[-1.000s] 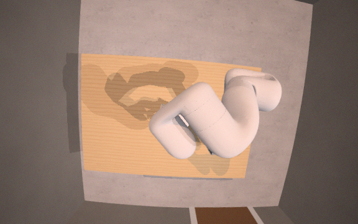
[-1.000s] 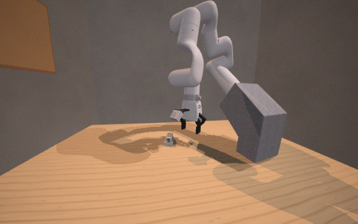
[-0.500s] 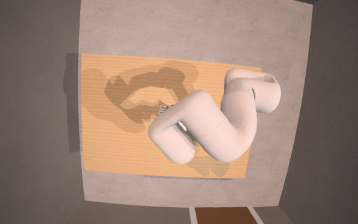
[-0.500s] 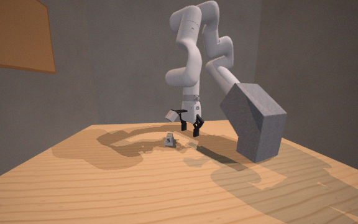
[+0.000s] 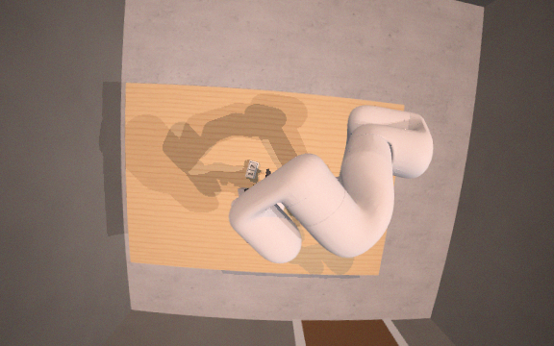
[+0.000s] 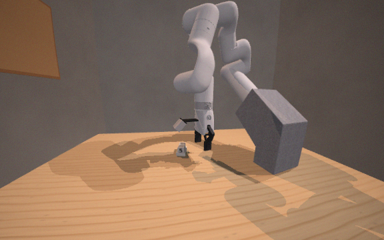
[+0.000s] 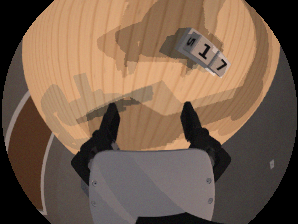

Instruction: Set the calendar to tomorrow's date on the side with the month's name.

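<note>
The calendar is small. Its two white cubes [image 5: 252, 169] [image 7: 204, 50] sit side by side. In the wrist view their top faces show 1 and 7, and an end face shows a 5. The 5 also faces the exterior view, on the near cube [image 6: 181, 150]. The tray [image 6: 181, 155] is a low grey base under them. No month name can be read. My gripper [image 6: 202, 145] [image 7: 150, 109] is open and empty. It points down above the table, to the right of the calendar in the exterior view, touching nothing. The top view mostly hides it under the arm.
The wooden table [image 5: 176, 240] [image 6: 112, 213] carries the calendar. A large grey block [image 6: 279, 133] stands at the right in the exterior view, well away from the calendar. The arm's shadows fall around the calendar. The arm [image 5: 325, 202] hangs over the table's right part in the top view.
</note>
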`<move>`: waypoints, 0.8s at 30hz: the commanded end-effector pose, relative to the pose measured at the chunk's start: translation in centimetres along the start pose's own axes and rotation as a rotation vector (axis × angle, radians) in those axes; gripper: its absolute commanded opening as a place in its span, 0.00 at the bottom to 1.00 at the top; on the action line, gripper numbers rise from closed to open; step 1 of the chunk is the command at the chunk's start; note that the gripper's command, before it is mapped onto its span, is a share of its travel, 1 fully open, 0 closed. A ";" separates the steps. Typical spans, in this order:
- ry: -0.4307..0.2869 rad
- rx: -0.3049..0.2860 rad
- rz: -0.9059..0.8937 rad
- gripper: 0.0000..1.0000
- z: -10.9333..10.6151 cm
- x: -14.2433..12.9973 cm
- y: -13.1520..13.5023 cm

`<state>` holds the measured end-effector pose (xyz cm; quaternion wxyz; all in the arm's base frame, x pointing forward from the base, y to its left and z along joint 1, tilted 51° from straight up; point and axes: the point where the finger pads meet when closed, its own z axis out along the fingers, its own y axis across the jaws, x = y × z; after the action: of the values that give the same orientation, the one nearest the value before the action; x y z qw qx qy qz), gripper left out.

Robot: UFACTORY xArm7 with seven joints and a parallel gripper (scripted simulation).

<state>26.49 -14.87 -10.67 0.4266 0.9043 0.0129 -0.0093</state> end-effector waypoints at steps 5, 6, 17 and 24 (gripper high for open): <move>0.000 -0.006 0.057 1.00 -0.1 1.0 -1.5; 0.000 -0.006 0.085 1.00 -0.1 1.1 -1.5; 0.001 -0.005 0.216 1.00 0.0 2.5 -3.6; 0.001 -0.005 0.216 1.00 0.9 2.5 -3.6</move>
<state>28.75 -12.86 -13.67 0.4280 0.8991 -0.0842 0.0363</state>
